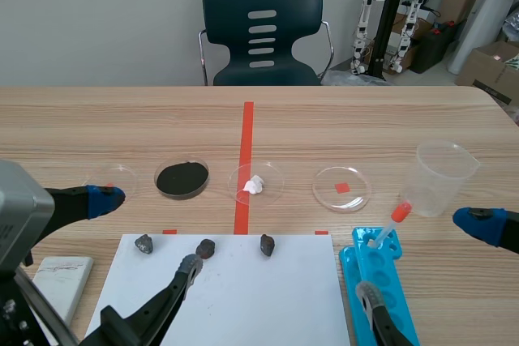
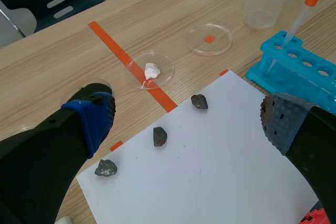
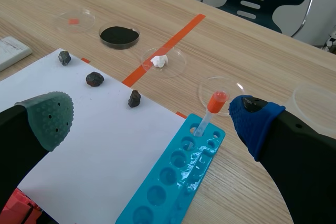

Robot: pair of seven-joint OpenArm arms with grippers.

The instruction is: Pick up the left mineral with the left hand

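Note:
Three small dark minerals lie in a row along the far edge of a white paper sheet [image 1: 243,301]. The left mineral [image 1: 144,242] [image 2: 106,168] [image 3: 64,57] is greyish, with the middle mineral [image 1: 206,248] [image 2: 159,136] and the right mineral [image 1: 267,244] [image 2: 199,101] beside it. My left gripper [image 1: 148,232] [image 2: 187,119] hangs open above the sheet, holding nothing; the left mineral lies below its blue-padded finger [image 2: 94,114]. My right gripper [image 1: 419,257] [image 3: 152,118] is open and empty over the blue rack.
Beyond the paper stand several petri dishes, one with black powder [image 1: 182,177], one with a white lump [image 1: 255,184]. A clear cup [image 1: 442,177], a blue tube rack [image 1: 381,281] holding a pipette [image 1: 391,223], and a white block [image 1: 61,275] sit around. A chair [image 1: 262,28] stands across the table.

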